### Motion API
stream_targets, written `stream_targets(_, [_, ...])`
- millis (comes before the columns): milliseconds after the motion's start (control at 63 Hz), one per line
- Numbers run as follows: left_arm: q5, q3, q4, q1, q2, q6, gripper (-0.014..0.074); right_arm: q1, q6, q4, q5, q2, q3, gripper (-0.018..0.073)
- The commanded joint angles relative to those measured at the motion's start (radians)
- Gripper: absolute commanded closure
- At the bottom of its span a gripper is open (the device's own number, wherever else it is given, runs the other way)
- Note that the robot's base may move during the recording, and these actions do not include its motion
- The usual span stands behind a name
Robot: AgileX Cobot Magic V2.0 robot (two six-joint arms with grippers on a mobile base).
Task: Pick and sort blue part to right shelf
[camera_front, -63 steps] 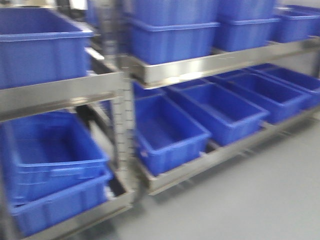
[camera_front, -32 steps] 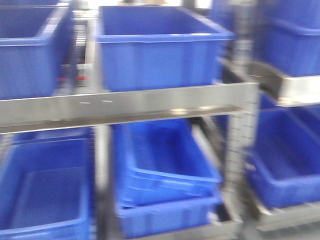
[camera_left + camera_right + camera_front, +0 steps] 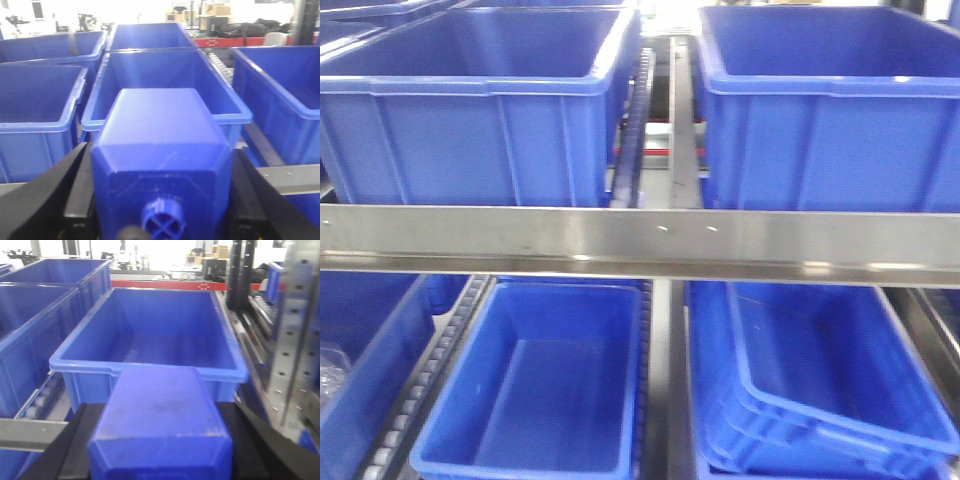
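Note:
The right shelf (image 3: 640, 240) fills the front view: a steel rail with large blue bins above (image 3: 470, 110) and below (image 3: 540, 390). Neither gripper shows in that view. In the left wrist view my left gripper (image 3: 160, 165) is shut on the blue part (image 3: 157, 135), a squarish block with sloped shoulders and a round cross-marked knob (image 3: 161, 220) pointing toward the camera; it hangs in front of an open bin (image 3: 165, 75). In the right wrist view my right gripper (image 3: 160, 425) is shut on a blue block (image 3: 160, 415) in front of another bin (image 3: 160, 335); its knob end is hidden.
White roller tracks (image 3: 632, 110) run between the top bins. A perforated steel upright (image 3: 295, 330) stands close on the right in the right wrist view. Stacked bins (image 3: 820, 390) sit at the lower right. A clear bag (image 3: 330, 370) lies in the lower-left bin.
The front view has swung across the rack: a second ago it saw the rack obliquely with floor in view, now it faces two top bins squarely and close.

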State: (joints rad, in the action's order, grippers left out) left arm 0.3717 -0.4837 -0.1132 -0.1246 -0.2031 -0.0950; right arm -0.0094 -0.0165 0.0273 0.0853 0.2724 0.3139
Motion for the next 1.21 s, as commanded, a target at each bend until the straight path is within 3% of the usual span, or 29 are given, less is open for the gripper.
stream_targets(0, [-0.090,-0.031,-0.003,-0.001,-0.011,-0.003,0.0212,-0.007,0.006,0.002,-0.091,0.009,0.032,0.0125])
stream_targets(1190, [-0.090,-0.031,-0.003,-0.002,-0.011,-0.003,0.0212,-0.007,0.006,0.002,-0.091,0.009,0.032,0.0125])
